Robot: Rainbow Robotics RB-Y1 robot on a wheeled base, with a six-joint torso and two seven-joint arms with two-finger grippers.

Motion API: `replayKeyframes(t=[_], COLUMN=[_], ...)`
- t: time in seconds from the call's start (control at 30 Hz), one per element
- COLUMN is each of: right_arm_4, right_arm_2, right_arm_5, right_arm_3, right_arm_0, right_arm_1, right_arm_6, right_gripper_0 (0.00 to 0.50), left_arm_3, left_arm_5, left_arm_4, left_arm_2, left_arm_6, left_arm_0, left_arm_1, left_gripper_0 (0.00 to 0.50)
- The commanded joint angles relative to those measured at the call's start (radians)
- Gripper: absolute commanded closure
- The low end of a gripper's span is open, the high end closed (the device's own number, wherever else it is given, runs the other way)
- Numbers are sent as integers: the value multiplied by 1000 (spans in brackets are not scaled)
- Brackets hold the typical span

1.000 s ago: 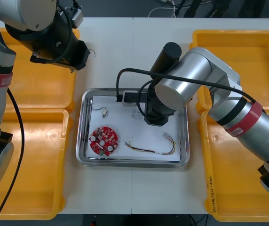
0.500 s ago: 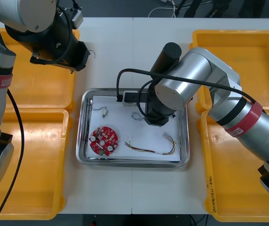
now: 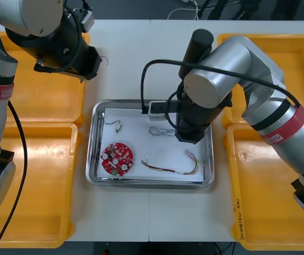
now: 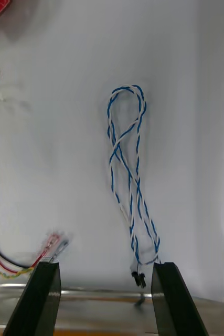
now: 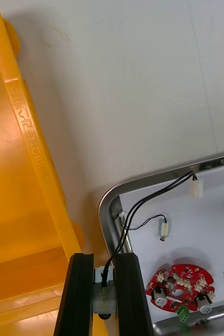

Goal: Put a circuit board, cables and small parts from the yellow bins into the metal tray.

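Bright, even light falls from above on the pale tabletop. The metal tray glints along its rim, and the right arm casts a soft shadow on its white floor. Just outside the tray, the left claw, gripping a black cable, is evenly lit.

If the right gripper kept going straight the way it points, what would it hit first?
Right gripper, open: probably the blue and white cable ahead of its fingers, lying on the metal tray's white floor; depth is unclear.
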Motion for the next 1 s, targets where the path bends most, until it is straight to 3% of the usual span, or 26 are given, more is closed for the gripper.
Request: replayKeyframes(t=[0.03, 0.17, 0.3, 0.43, 0.67, 1.0], right_arm_4=[-33, -35, -36, -41, -73, -165], right_arm_2=[-100, -163, -227, -281, -289, -375], right_arm_5=[98, 181, 181, 181, 181, 181], right_arm_3=[-35, -35, -36, -64, -110, -114], right_arm_0=[-89, -112, -128, -135, -135, -81], right_arm_1=[6, 1, -22, -80, -212, -309], right_arm_6=[-33, -47, -60, -79, -223, -409], right_gripper_0=[0, 0, 0, 0, 0, 0], left_arm_3=[-36, -36, -36, -36, -36, -33], left_arm_5=[7, 7, 7, 7, 7, -97], left_arm_4=[8, 10, 8, 10, 11, -7], left_arm_2=[-11, -33, -51, -94, -189, -309], left_arm_6=[94, 110, 131, 189, 291, 327], left_arm_0=[0, 0, 0, 7, 23, 83], left_arm_1=[-14, -14, -17, -28, -47, -54], left_gripper_0=[500, 500, 499, 500, 499, 500])
